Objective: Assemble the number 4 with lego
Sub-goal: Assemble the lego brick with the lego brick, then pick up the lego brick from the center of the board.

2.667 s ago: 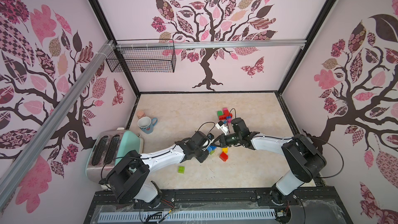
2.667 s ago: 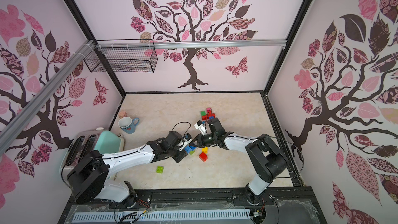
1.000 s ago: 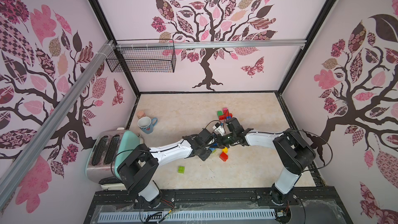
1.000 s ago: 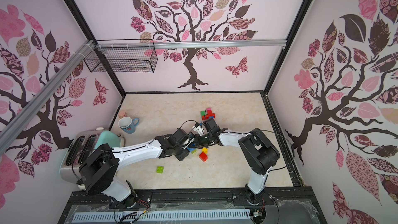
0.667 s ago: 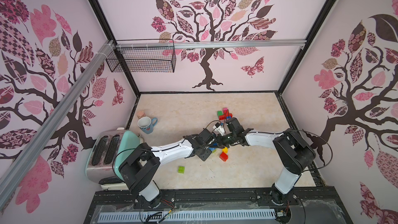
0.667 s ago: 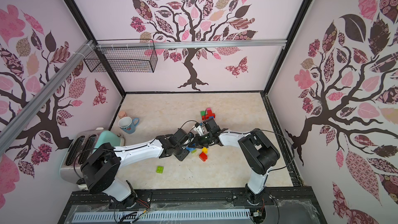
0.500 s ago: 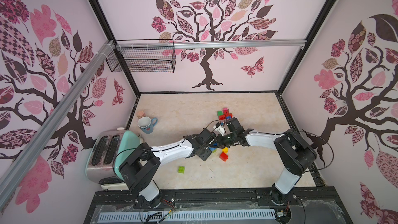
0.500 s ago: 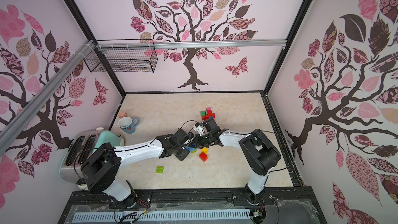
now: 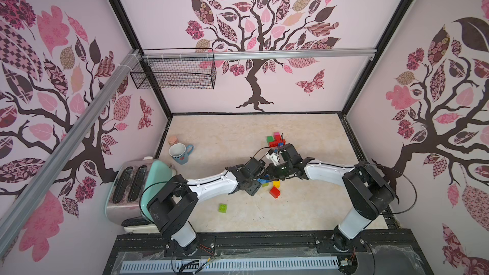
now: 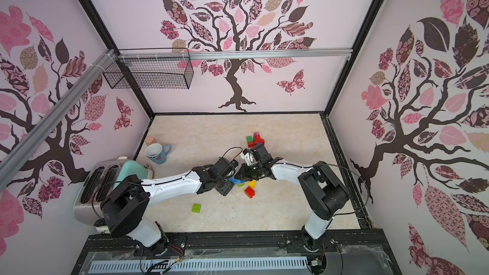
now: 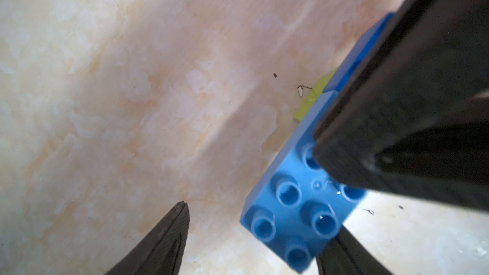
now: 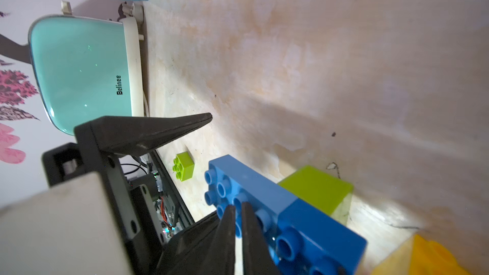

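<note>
1. The table is pale and marbled; the walls show pink trees.
2. The blue bricks are bumpy and joined in a row, mid-table.
3. The left gripper is spread wide around the blue bricks.
4. The right gripper is nearly closed, a thin gap showing, right at the bumps.

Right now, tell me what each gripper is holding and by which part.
Nothing is gripped. The left gripper stands open around one end of the blue brick, one finger clear of it. The right gripper, barely parted, just touches its studs.

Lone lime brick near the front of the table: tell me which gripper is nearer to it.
Left. The left gripper sits beside the blue bricks, closer to the lone lime brick. The right gripper lies just beyond it, further from the brick.
</note>
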`<state>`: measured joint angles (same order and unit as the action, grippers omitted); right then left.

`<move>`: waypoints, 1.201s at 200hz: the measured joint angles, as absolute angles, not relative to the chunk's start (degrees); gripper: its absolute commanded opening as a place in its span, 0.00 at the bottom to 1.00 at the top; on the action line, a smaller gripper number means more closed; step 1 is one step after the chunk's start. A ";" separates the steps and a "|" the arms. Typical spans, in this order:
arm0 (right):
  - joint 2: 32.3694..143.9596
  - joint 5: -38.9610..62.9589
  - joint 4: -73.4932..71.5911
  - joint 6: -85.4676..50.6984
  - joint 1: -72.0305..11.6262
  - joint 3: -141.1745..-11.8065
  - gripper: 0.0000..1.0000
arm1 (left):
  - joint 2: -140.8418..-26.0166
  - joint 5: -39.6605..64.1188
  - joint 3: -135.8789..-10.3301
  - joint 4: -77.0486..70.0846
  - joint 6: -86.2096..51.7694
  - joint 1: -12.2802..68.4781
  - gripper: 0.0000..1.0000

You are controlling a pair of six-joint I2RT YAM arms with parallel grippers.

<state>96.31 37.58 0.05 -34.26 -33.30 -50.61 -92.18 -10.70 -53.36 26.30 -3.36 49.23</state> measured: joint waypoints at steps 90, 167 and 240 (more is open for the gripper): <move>84.71 26.57 6.13 -31.38 -33.04 -49.36 0.67 | -80.90 -11.81 -49.10 25.67 -7.38 49.23 0.98; 69.30 17.50 8.91 -26.33 -33.69 -37.17 0.86 | -73.78 -19.66 -48.29 24.71 -11.70 48.84 0.98; 70.50 15.05 12.73 -23.31 -36.23 -32.97 0.88 | -70.46 -19.09 -47.72 20.99 -14.44 48.77 0.98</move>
<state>70.50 15.05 12.73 -23.31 -36.23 -32.97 -70.46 -19.09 -47.72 20.99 -14.44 48.77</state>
